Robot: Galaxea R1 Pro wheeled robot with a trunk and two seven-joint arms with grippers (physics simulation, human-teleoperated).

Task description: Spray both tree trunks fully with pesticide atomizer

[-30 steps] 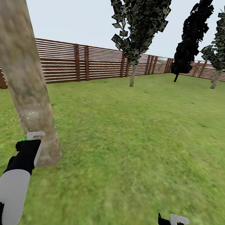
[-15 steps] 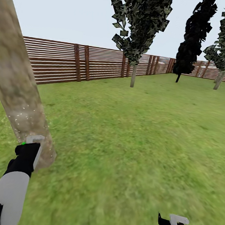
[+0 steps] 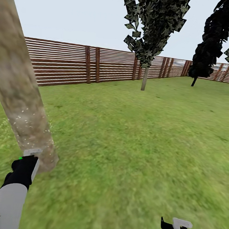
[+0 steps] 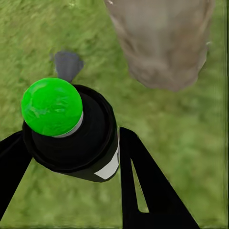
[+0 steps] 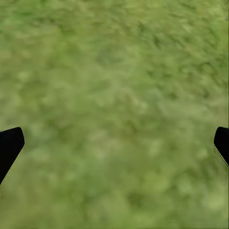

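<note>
the pesticide atomizer (image 4: 71, 129) is gripped by the left fingers (image 4: 148, 191), its tip aimed at the near tree trunk (image 3: 23, 102) just ahead; the right gripper (image 5: 114, 143) is spread wide, holding nothing.

No text, brand or number can be read anywhere. The white label on the atomizer (image 4: 109, 168) looks blank.

The thick tree trunk (image 3: 21, 95) stands directly ahead of the left gripper (image 3: 32, 154), close in front of its fingers, blocking that way forward. To the right of the trunk, open lawn (image 3: 142, 148) runs unobstructed to the fence (image 3: 70, 63).
</note>
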